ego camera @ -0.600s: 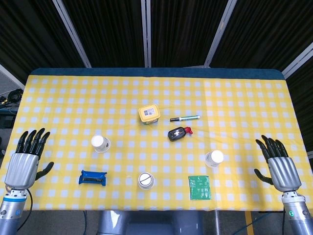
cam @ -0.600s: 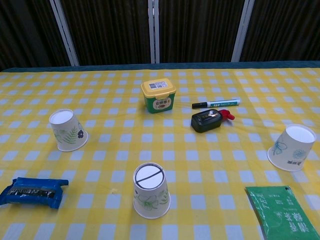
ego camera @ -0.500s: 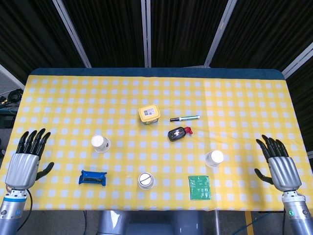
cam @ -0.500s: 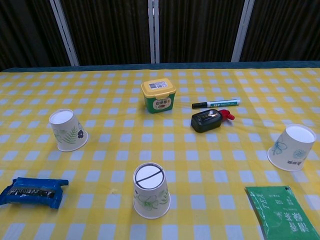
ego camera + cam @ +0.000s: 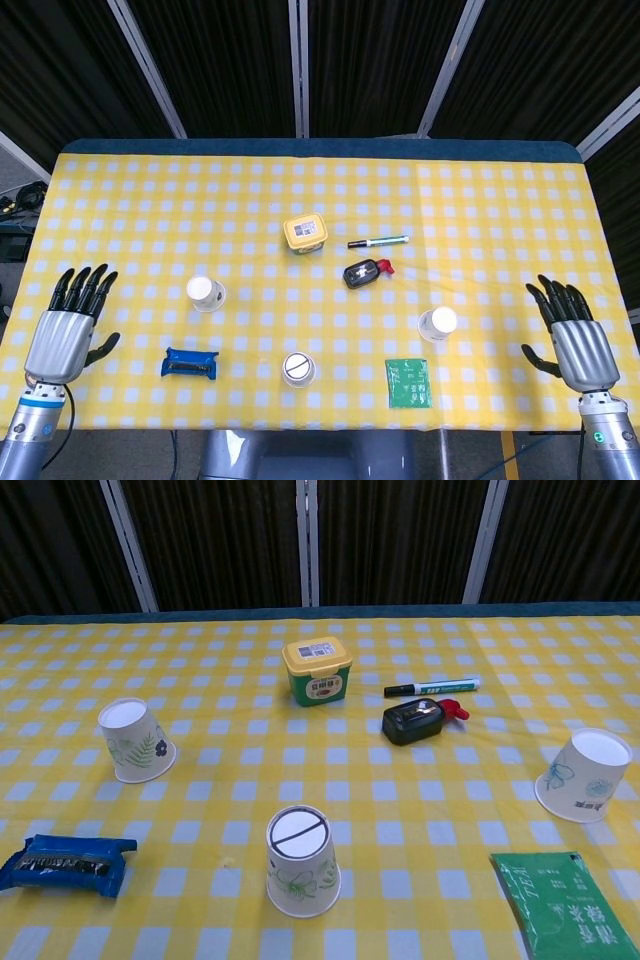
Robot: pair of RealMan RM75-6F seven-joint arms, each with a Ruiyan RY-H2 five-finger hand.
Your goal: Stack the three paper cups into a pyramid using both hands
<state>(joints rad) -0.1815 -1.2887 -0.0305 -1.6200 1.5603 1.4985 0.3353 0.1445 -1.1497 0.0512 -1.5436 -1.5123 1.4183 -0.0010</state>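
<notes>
Three paper cups upside down on yellow checked tablecloth (image 5: 200,680), well apart. Left cup (image 5: 135,740) mid-left, leaf print. Near cup (image 5: 301,861) centre front, black line across base. Right cup (image 5: 587,774) at right edge, blue print. Yellow-lidded green tub (image 5: 317,670) far centre. Marker pen (image 5: 431,687) right of tub, lying sideways. Black case with red tab (image 5: 419,720) just near side of marker. Blue snack packet (image 5: 66,864) near left. Green packet (image 5: 567,904) near right, cut by frame edge. Dark curtain behind.
</notes>
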